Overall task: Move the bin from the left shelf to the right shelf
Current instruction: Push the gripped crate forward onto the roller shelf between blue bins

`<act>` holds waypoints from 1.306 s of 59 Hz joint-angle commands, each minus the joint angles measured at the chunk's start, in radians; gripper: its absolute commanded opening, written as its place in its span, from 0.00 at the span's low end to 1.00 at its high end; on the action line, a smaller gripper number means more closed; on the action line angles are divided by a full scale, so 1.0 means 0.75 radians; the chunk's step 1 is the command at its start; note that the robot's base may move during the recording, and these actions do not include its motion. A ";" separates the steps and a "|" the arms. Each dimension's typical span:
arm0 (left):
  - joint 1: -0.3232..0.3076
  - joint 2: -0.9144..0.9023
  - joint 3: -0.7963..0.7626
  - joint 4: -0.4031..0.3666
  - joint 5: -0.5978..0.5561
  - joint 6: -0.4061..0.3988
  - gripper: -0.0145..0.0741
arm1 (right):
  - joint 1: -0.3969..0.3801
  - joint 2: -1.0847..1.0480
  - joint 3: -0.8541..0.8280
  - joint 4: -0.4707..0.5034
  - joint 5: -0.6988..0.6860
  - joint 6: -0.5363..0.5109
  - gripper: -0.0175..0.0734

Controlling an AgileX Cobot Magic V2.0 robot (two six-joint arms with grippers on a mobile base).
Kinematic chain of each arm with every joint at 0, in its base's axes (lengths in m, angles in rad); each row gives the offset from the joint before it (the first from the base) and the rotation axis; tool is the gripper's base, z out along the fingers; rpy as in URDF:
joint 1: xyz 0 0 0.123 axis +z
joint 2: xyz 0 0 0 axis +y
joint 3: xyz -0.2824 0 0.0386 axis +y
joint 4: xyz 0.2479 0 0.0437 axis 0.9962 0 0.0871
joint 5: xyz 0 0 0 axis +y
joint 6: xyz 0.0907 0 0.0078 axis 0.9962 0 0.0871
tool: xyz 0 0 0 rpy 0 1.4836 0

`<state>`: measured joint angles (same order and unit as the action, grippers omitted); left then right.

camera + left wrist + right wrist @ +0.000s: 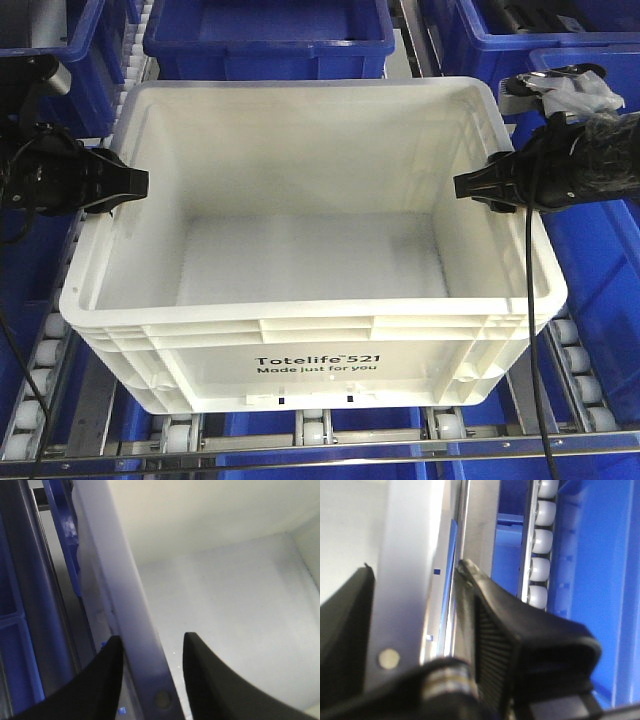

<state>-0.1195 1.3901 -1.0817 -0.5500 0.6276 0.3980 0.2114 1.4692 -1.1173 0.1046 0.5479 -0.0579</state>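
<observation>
Sitting on the roller lane of the grey flow rack (pixel 75 405), the white bin (pixel 300 250) fills the middle of the front view, its printed side toward the camera and its inside bare. White roller wheels (pixel 313 432) show under its front edge and along both sides.

The left gripper (pixel 135 185) reaches in from the left and meets the bin's left rim. From the left wrist camera its two black fingers (pixel 102 680) straddle that rim, one outside the wall and one inside; a gap shows on each side of the wall, so I cannot tell whether they are pressing on it.

The right gripper (pixel 468 186) comes in from the right and meets the right rim. The right wrist view shows one ribbed finger (pixel 490 630) on the outer face of the rim and the other on the inner side, the rim between them; whether they squeeze it I cannot tell.

Dark blue totes crowd the bin: one (pixel 270 35) directly behind it, just beyond its back rim, another (pixel 600 290) close along its right side, and more at the left (pixel 85 60). A black cable (pixel 532 330) hangs from the right arm across the bin's right front corner.
</observation>
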 commanded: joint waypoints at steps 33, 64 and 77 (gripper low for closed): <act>-0.028 -0.041 -0.046 -0.099 -0.033 0.055 0.21 | 0.010 -0.027 -0.050 0.055 -0.126 -0.047 0.26; -0.028 -0.042 -0.046 -0.098 -0.134 0.060 0.49 | 0.010 -0.027 -0.050 0.058 -0.114 -0.036 0.82; -0.028 -0.044 -0.046 -0.099 -0.184 0.060 0.57 | 0.010 -0.028 -0.050 0.055 -0.112 -0.037 0.86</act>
<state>-0.1347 1.3953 -1.0818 -0.5856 0.5618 0.4408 0.2187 1.4813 -1.1223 0.1413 0.5258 -0.0828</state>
